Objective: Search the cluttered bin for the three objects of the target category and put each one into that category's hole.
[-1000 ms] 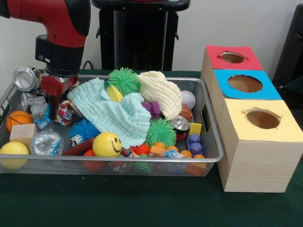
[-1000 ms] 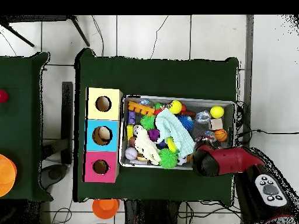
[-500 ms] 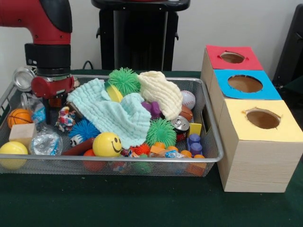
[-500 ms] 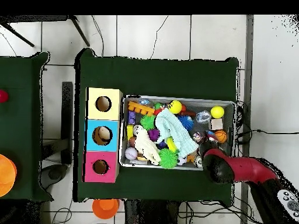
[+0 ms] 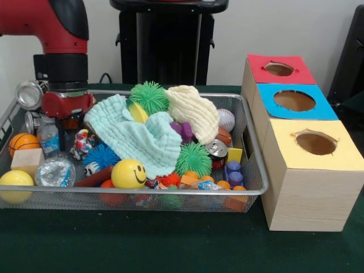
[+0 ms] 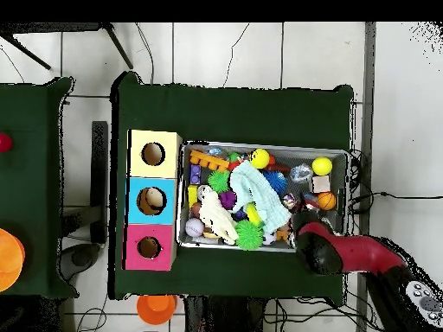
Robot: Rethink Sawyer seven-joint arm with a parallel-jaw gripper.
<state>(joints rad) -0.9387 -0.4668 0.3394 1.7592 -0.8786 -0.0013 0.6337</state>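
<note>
Dark green table cloth (image 5: 170,244) under mesh bin (image 5: 250,187); white tiled floor (image 6: 260,52)

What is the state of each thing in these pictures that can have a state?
Gripper: down inside the bin's corner; open.
Wire bin: full of clutter.
Mint cloth: crumpled, spread over toys.
Cream cloth: bunched up.
Soda can: lying tilted.
Plastic bottle: crushed.
Red box hole: open.
Blue box hole: open.
Yellow box hole: open.
</note>
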